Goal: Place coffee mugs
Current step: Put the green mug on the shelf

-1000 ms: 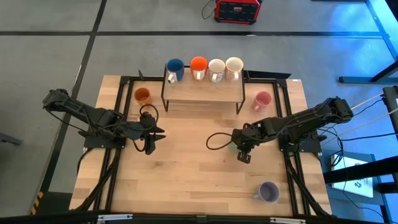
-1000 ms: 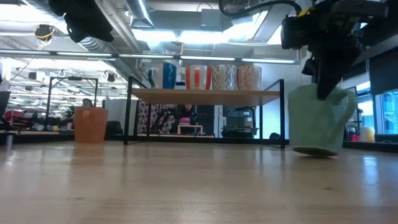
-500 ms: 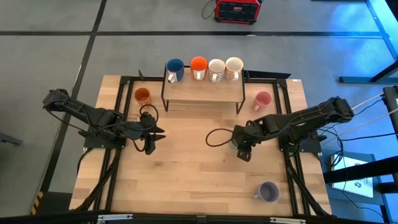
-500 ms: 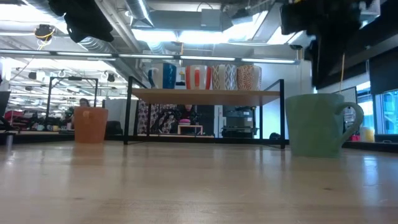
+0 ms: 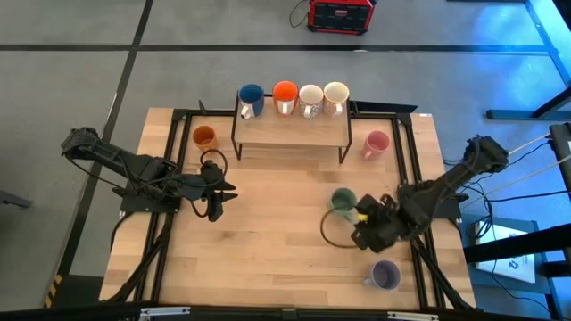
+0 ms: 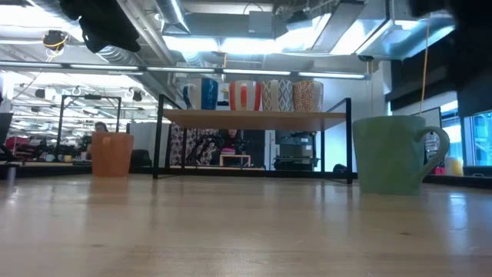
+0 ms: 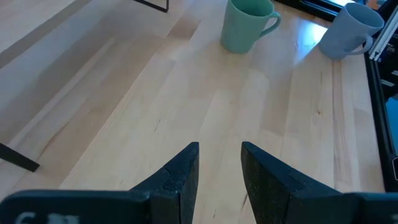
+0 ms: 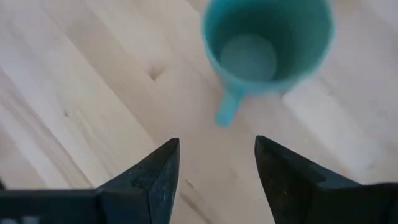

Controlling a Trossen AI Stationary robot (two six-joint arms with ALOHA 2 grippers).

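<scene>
So the small glossy green mug (image 5: 343,200) sits upright on the light wooden table (image 5: 268,259), out in front of the black-framed wooden shelf (image 5: 291,130) and a bit to its right. The right gripper (image 5: 364,234) has its fingers apart with nothing between them, just beside the green mug on the side away from the shelf. Lavender mug (image 5: 385,275) is further out from the shelf than that. Blue (image 5: 251,97), red-orange (image 5: 285,94) and two cream mugs (image 5: 323,96) line the shelf top. The amber orange mug (image 5: 204,136) is left of the shelf, the pink one (image 5: 376,143) right. Left gripper (image 5: 219,193) waits near the shelf's left front, fingers slightly apart.
</scene>
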